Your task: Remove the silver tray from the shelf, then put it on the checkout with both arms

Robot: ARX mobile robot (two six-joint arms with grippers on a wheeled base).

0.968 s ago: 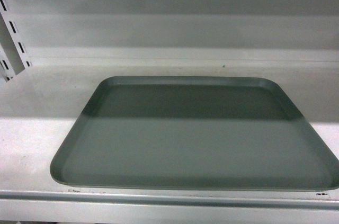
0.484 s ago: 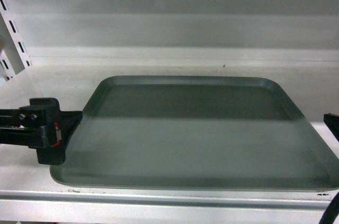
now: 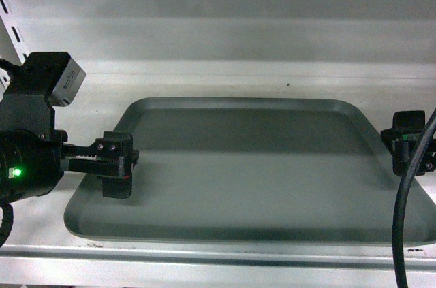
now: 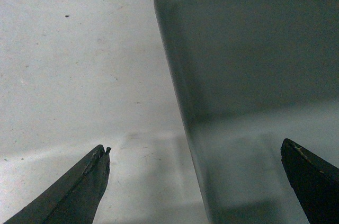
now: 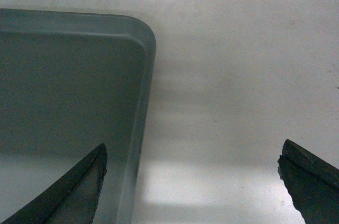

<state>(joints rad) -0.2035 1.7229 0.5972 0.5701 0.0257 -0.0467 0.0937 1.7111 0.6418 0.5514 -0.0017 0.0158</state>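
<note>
- Flat grey-silver metal tray lies on pale shelf board.
- Left pincer and right pincer, absent a second ago, now flank its rims, both spread wide; grasp pending.

We see the silver tray, a flat grey-silver rectangle with rounded corners and a low raised rim, lying level on the shelf. Its front edge sits near the pale board's front lip, its interior bare and matte.
</note>
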